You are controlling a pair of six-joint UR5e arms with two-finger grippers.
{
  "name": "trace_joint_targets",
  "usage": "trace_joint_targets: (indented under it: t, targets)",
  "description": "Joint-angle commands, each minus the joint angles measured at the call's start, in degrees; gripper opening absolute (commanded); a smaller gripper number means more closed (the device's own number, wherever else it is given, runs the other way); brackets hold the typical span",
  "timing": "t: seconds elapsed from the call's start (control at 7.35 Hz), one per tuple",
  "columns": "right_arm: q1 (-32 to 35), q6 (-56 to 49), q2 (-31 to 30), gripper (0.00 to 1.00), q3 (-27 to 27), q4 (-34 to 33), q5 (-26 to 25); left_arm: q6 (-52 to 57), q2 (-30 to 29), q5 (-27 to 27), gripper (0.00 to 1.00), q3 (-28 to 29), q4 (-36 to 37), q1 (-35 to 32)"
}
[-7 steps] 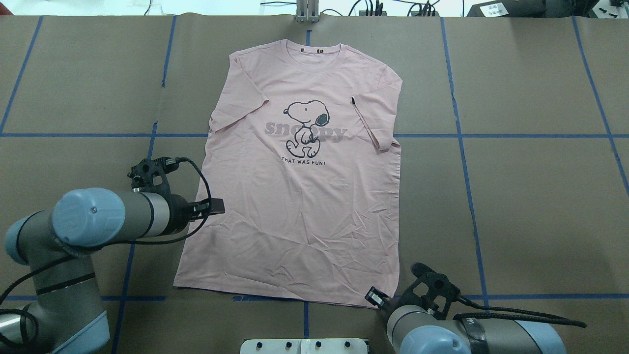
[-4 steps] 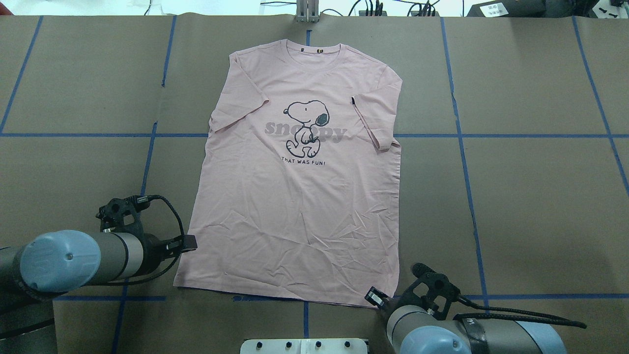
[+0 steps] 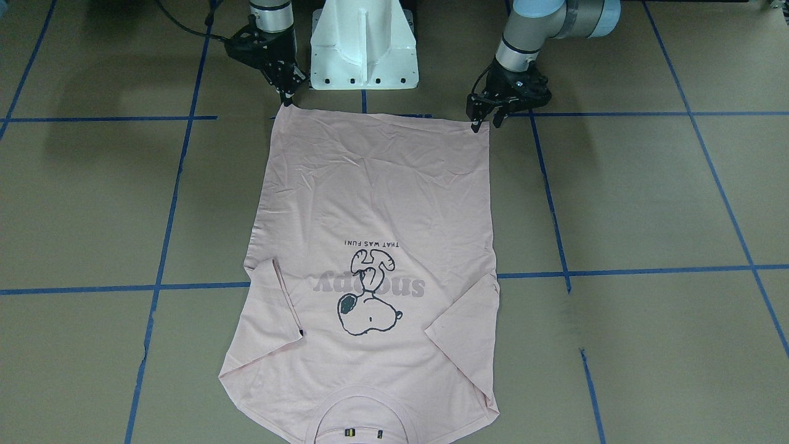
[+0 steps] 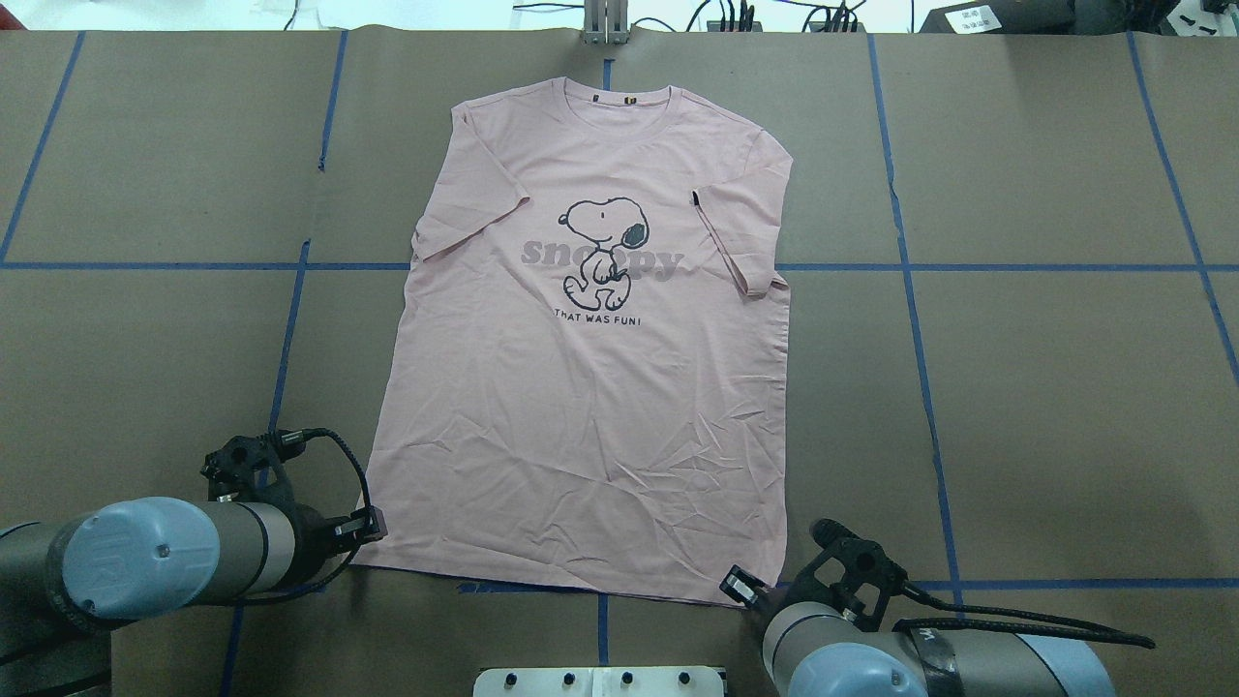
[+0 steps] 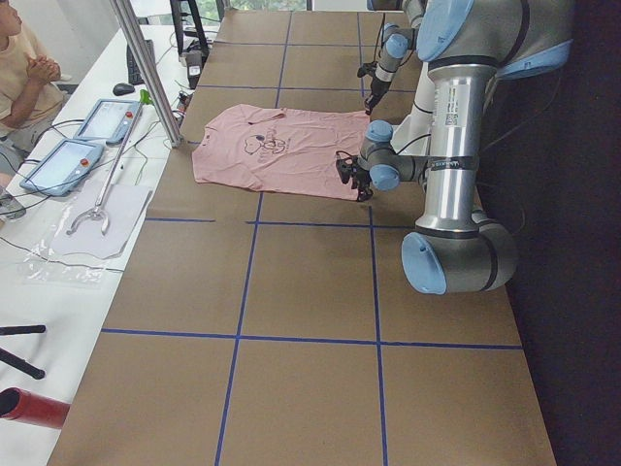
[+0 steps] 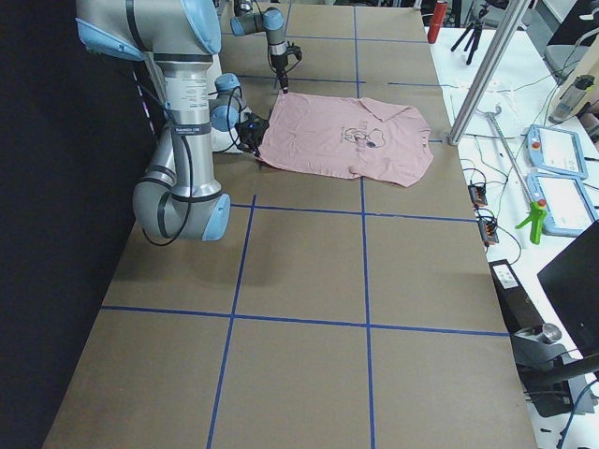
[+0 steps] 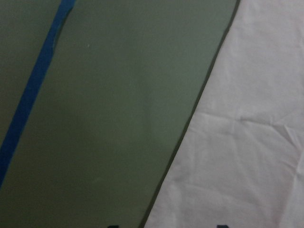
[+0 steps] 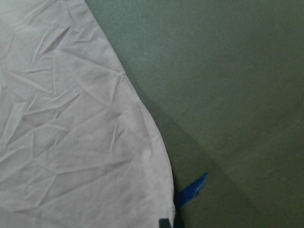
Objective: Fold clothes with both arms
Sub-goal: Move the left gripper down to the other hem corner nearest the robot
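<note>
White pedestal [image 3: 363,43] near T-shirt [image 3: 376,185]; open table [image 3: 647,197] alongside

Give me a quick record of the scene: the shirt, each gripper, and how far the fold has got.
shirt: flat on table, print up, collar away from robot
left gripper: at its near hem corner, open
right gripper: at the other near hem corner, closed on the cloth
fold: hem not yet lifted

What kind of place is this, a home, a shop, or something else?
Probably a robotics lab: a table papered brown and gridded with blue tape, a left arm and right arm mounted at it by a T-shirt, and control tablets on a side bench.
</note>
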Motion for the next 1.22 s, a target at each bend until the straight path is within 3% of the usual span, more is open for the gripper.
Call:
trace_joint_targets:
  t: [0.0, 0.54, 0.68, 0.95, 1.09]
  targets:
    - [0.0, 0.0, 0.0, 0.0, 0.0, -0.1, 0.0, -0.4, 0.1, 0.0, 0.52, 0.1, 0.2, 0.2]
    - [0.0, 0.0, 0.0, 0.0, 0.0, -0.1, 0.0, -0.6, 0.2, 0.0, 0.5, 0.4, 0.7, 1.4]
    - [0.1, -0.2, -0.1, 0.0, 0.0, -0.1, 0.0, -1.9, 0.2, 0.0, 0.42, 0.4, 0.7, 2.0]
    - [0.1, -0.2, -0.1, 0.0, 0.0, 0.0, 0.1, -2.0, 0.2, 0.0, 0.0, 0.4, 0.7, 2.1]
    - [0.1, -0.2, -0.1, 0.0, 0.0, -0.1, 0.1, -2.0, 0.1, 0.0, 0.0, 0.3, 0.7, 2.1]
